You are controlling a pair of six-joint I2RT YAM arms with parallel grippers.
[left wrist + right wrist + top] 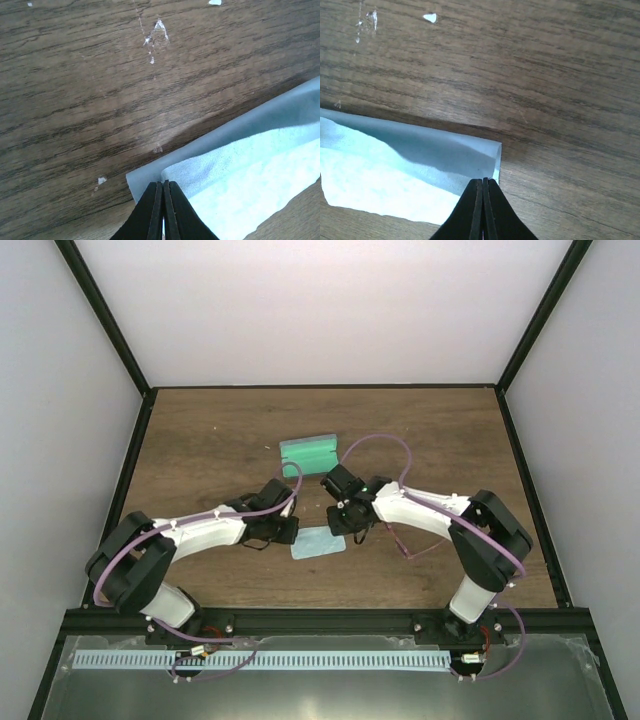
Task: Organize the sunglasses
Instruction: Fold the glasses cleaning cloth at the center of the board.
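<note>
I read the sunglasses (406, 548) as the thin pink-purple lines lying on the wooden surface (215, 440) just beside the right forearm, though in the top view they are so faint that I can't be sure of their outline. Neither wrist camera shows them. Judging by that slender wire look, they should be very light, springy in the arms and easy to bend or scratch. I would take them by the bridge or the stiff front frame, not by an arm, and close gently because the smooth lenses would likely slip. The left hand (163, 184) has its black fingers pressed together, apparently clamped on one end of the light-blue cloth (250, 175). The right hand (483, 180) is pinched the same way on the opposite corner. The cloth looks soft, matte and limp, with one layer folded over another and a raised edge that throws a shadow. The case (308, 453) lies open further back, well apart from the glasses, an oblong shell showing its green lining. The wood grain is dark, with a few pale chips.
</note>
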